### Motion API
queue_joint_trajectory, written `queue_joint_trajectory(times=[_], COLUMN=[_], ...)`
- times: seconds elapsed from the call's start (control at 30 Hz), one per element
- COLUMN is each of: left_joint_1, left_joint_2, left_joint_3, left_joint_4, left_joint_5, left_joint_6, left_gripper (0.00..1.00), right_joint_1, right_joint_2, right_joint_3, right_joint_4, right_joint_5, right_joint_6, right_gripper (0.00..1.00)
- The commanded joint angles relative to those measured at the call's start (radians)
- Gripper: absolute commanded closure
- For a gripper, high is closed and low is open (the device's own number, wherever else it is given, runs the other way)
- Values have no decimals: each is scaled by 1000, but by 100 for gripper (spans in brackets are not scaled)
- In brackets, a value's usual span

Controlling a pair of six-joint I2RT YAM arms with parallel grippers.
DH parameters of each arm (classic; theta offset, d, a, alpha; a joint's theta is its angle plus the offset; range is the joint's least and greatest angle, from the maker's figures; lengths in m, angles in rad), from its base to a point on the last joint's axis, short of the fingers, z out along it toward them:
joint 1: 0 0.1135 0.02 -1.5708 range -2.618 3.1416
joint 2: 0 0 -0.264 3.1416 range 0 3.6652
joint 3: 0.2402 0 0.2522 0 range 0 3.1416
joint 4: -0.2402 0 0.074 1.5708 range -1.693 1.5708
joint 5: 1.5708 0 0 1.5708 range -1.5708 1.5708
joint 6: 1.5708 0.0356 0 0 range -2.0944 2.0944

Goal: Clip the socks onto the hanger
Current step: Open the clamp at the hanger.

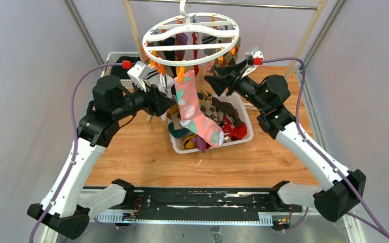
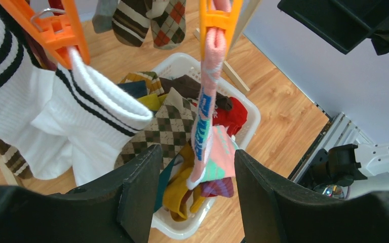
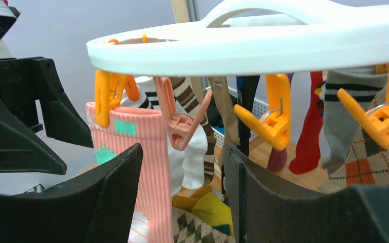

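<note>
Two grippers, jaws apart, empty, flank pink sock: left gripper just beside, right gripper farther. Sock hangs vertical from clip at hanger near rim; your remaining socks lie below hanger.

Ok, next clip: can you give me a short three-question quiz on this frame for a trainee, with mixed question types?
1. True or false: the pink sock hangs from an orange clip on the round hanger.
2. Where do the loose socks lie? A) in the white basket B) in a drawer C) on a chair
3. Fill in: the left pincer and the right pincer are both ____ and hold nothing.
Key: 1 true; 2 A; 3 open.
</note>
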Motion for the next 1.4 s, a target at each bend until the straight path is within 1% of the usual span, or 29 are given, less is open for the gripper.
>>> queue_joint_trajectory(times=[0.0,0.1,0.17,0.37,0.53,0.6,0.67,0.7,0.77,0.87,1.03,1.1,1.13,1.23,1.3,1.37], left_joint_1=[-4,-4,-4,-4,-4,-4,-4,-4,-4,-4,-4,-4,-4,-4,-4,-4], left_joint_2=[-33,-37,-40,-58,-67,-66,-67,-67,-69,-68,-65,-67,-67,-70,-72,-77], left_joint_3=[26,42,50,57,65,72,75,76,77,79,83,85,85,89,93,100], left_joint_4=[-3,-5,-6,-15,-25,-32,-39,-41,-44,-47,-43,-44,-43,-48,-50,-55], left_joint_5=[31,59,79,96,96,95,91,89,84,79,72,70,69,58,49,33], left_joint_6=[-2,-21,-33,-50,-49,-46,-41,-40,-37,-34,-39,-42,-42,-45,-48,-56], left_gripper=[41,42,42,42,42,42,42,42,42,43,43,43,43,42,42,41], right_joint_1=[-17,-18,-24,-29,-33,-36,-41,-42,-41,-42,-37,-27,-19,20,76,154], right_joint_2=[12,35,49,125,167,180,188,191,193,191,174,161,154,128,103,81], right_joint_3=[-17,-44,-67,-82,-109,-123,-141,-148,-160,-164,-184,-189,-188,-177,-161,-130], right_joint_4=[96,162,241,420,590,658,728,767,801,816,836,811,792,700,598,476], right_joint_5=[-20,-10,-7,-62,-93,-102,-109,-111,-113,-115,-96,-82,-73,-25,53,174], right_joint_6=[52,85,116,224,305,342,382,397,417,428,435,411,396,314,206,68], right_gripper=[41,42,41,39,39,41,46,50,61,72,84,90,91,94,100,100])
